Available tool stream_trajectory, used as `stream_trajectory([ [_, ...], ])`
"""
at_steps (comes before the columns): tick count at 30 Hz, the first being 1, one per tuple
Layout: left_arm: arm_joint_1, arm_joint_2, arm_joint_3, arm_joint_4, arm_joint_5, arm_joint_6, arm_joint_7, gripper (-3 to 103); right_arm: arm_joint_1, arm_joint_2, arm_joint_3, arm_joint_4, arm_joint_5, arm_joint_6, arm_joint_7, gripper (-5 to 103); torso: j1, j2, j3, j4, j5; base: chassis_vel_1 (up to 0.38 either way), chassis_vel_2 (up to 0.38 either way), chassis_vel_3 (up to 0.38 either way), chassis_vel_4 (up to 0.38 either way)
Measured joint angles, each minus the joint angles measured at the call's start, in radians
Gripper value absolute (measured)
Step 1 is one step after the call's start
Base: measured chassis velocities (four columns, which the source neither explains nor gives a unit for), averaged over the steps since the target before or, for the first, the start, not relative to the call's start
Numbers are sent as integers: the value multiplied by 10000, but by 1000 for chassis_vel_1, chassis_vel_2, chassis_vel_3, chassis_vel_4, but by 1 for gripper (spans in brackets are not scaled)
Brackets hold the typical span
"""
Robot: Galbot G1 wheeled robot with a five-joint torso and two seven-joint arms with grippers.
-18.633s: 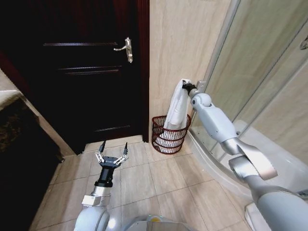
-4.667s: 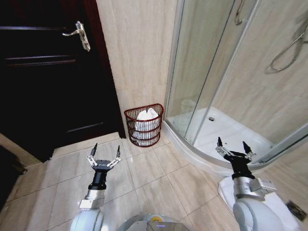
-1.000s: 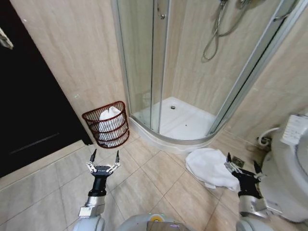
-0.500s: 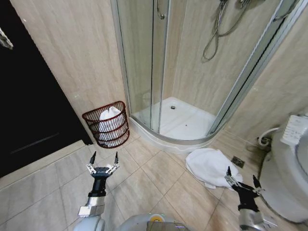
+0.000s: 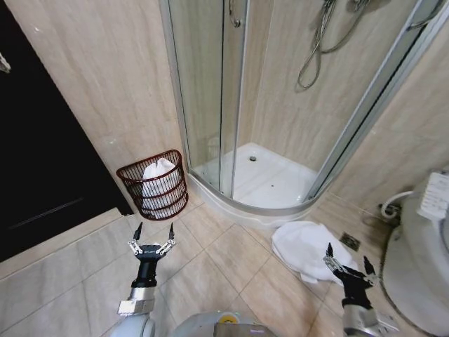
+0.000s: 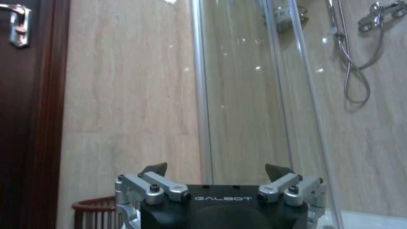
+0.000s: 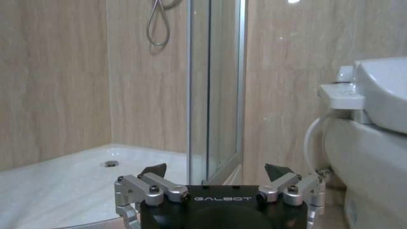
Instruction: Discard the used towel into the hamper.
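Small round dark red-brown wire hamper [image 5: 153, 184] sits on the beige tile floor [image 5: 210, 260] against the wall, between the dark door [image 5: 42, 161] and the glass shower enclosure [image 5: 231, 105]. White towel [image 5: 158, 179] already stuffed inside it, poking above the rim. Hamper rim also visible in left wrist view [image 6: 95, 206], low beside the pincer.

2nd crumpled white towel [image 5: 305, 246] lies on the floor just outside the curved shower tray [image 5: 266, 184], near the white toilet [image 5: 421, 274].

Left pincer [image 5: 152, 236] hovers over the tiles, fingers spread wide, nothing in it, pointing toward the hamper w/ a clear gap to it. Right pincer [image 5: 346, 260] also spread wide, empty, sitting just beside the near edge of the floor towel; can't tell if touching. Right wrist view: pincer [image 7: 216, 172] faces the shower glass edge, toilet to one side.
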Motion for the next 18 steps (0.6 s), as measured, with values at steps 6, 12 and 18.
stream_trajectory([
  [6,-179,-13,51,-36,211,203,15,100,-91,-159,83,-113,237,-22,192,100,0,0,0,-2,-2,-130,124,124,-142],
  [12,-221,-154,95,-227,381,316,16,100,173,-482,323,-607,682,-359,215,100,1,0,1,0,-1,-157,154,153,-144],
  [18,-194,-208,76,-288,432,317,9,100,516,-823,407,-1276,1282,-951,123,100,1,-1,2,0,1,-92,90,64,-71],
])
